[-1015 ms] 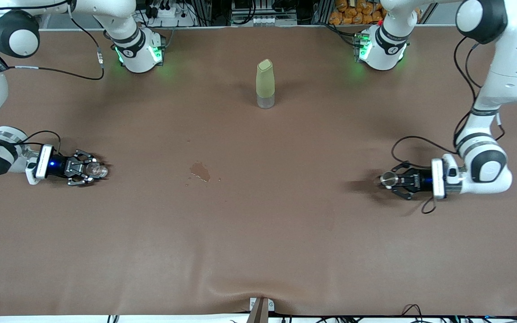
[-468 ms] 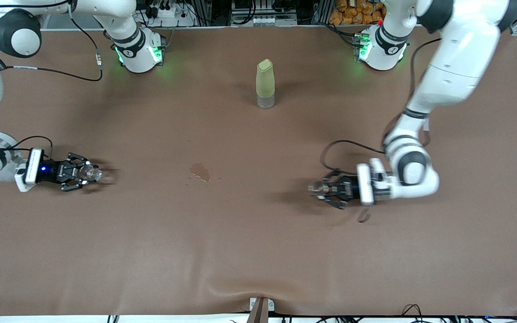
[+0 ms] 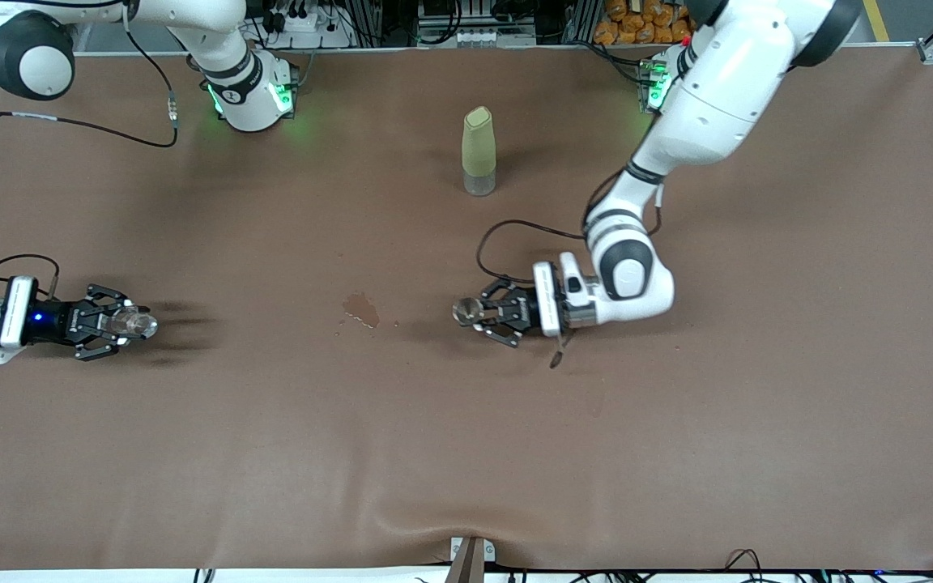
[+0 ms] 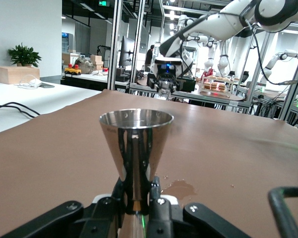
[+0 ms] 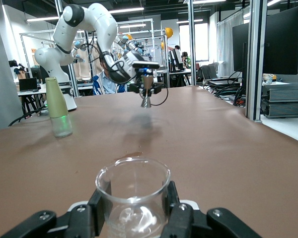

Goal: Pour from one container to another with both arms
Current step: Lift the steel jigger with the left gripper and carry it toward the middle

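While no label readable: jigger (image 3: 466, 310) in left gripper (image 3: 476, 312), cup (image 3: 139, 324) in right gripper (image 3: 128, 325).

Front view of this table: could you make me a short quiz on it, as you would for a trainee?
1. True or false: the left gripper holds the metal jigger upright.
2. What does the right gripper hold? A) the green bottle B) the glass cup C) nothing
3. Fill in: the wet stain on the table lies nearer to the front camera than the green ______.

Key
1. True. In the left wrist view the jigger's rim faces up, its waist pinched between the fingers.
2. B, the glass cup, near the right arm's end of the table.
3. bottle, which stands alone.
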### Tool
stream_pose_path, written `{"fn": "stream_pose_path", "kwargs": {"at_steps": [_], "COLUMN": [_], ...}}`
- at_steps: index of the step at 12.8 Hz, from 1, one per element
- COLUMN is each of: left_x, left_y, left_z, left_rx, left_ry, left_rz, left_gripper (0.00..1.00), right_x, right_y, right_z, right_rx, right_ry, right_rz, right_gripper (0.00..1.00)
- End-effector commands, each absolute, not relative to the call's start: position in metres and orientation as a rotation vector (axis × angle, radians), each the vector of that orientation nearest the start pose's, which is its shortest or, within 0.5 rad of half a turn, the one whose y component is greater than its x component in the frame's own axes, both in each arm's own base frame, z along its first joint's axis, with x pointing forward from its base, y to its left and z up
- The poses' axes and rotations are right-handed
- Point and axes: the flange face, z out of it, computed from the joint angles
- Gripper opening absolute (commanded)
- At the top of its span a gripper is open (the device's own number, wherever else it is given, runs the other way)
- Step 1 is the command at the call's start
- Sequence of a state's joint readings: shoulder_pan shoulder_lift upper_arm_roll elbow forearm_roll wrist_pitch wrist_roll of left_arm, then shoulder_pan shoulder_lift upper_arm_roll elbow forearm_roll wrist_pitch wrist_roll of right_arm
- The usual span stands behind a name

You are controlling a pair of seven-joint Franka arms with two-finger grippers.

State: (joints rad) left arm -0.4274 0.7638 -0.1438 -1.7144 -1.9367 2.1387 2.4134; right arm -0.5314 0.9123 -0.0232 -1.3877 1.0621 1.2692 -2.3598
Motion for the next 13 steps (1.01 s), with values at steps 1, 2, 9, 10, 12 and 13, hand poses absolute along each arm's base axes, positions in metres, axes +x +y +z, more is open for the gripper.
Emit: {"fn": "stream_pose_path", "kwargs": {"at_steps": [1, 2, 9, 10, 12, 13], "left_x": [0.538, 0.530, 0.508, 0.506, 0.502, 0.501], "left_y": [-0.425, -0.444, -0.516, -0.520, -0.525, -0.530], "left_z": [0.160, 0.156, 0.137, 0.133, 0.133, 0.131], "left_rx": [1.480, 1.495, 1.549, 1.558, 1.581, 1.588], "left_ry": [-1.156, -1.157, -1.147, -1.152, -1.168, -1.176], "left_rz": [1.138, 1.137, 1.143, 1.138, 1.133, 1.135], "left_gripper": [0.00, 0.00, 0.00, 0.00, 0.00, 0.00], "right_x": [0.616, 0.625, 0.663, 0.665, 0.671, 0.675], "right_y": [-0.224, -0.204, -0.120, -0.111, -0.084, -0.073], "right_z": [0.212, 0.221, 0.241, 0.241, 0.261, 0.267], "right_rx": [-1.332, -1.289, -1.248, -1.244, -1.233, -1.237], "right_ry": [-1.269, -1.279, -1.246, -1.249, -1.245, -1.250], "right_rz": [-1.058, -1.069, -1.064, -1.055, -1.028, -1.037], "right_gripper": [0.45, 0.45, 0.43, 0.43, 0.42, 0.42]}}
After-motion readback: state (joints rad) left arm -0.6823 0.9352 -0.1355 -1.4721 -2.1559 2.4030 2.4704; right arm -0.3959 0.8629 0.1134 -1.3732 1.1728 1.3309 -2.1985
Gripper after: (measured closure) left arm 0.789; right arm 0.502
